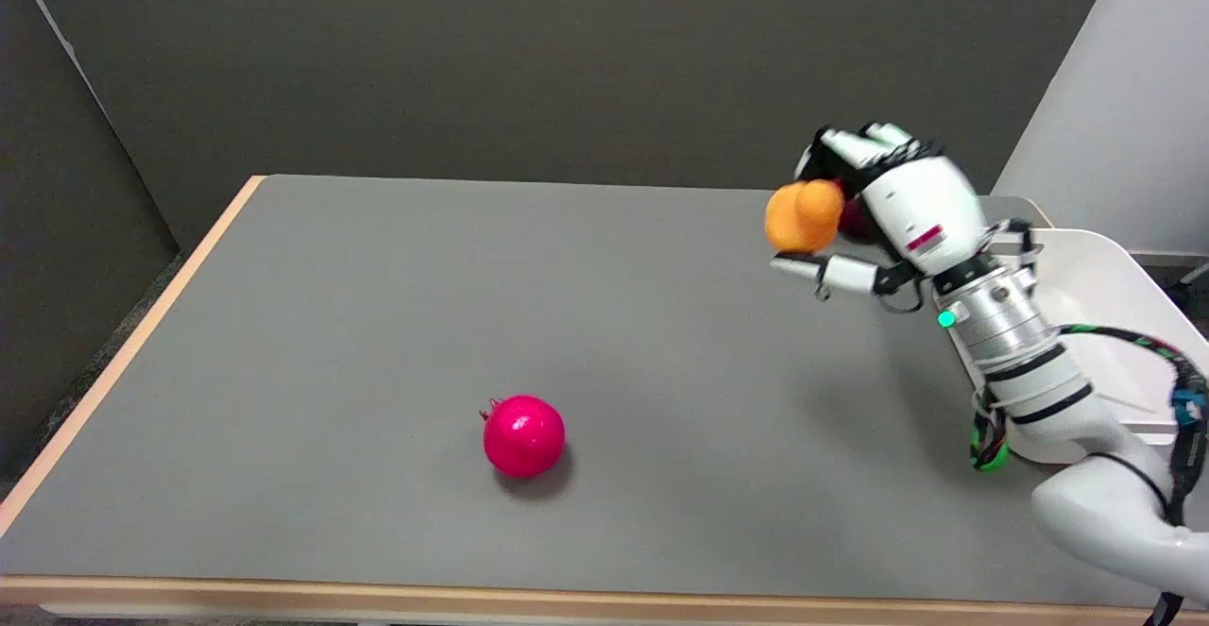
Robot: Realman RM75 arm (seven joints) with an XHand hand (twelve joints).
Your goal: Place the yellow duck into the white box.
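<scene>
from the head view, the right hand (874, 206) is up in the air over the far right part of the tabletop (378, 324), fingers curled around the yellow duck (803, 215). the duck looks more orange-yellow here and a little blurred, so i can't make out its beak or which way it faces; a dark reddish patch shows just behind it inside the hand, and i can't tell what that is. the duck sticks out on the side of the hand away from the arm, with one finger stretched out beneath it and the others wrapped over the top. it is clear of the tabletop, carried.

the white box (1100, 296) sits behind and below the hand, toward the arm's own side, partly hidden by the wrist and forearm; only its rim and part of the inside show.

a pink pomegranate (523, 434) lies well away from the hand, down toward the near edge, out of the way.

to my eye the pick-up is done and this is the carry. the next move calls for swinging the hand back over the box opening, lowering a little, then spreading the fingers so the duck drops inside rather than on the rim.
</scene>
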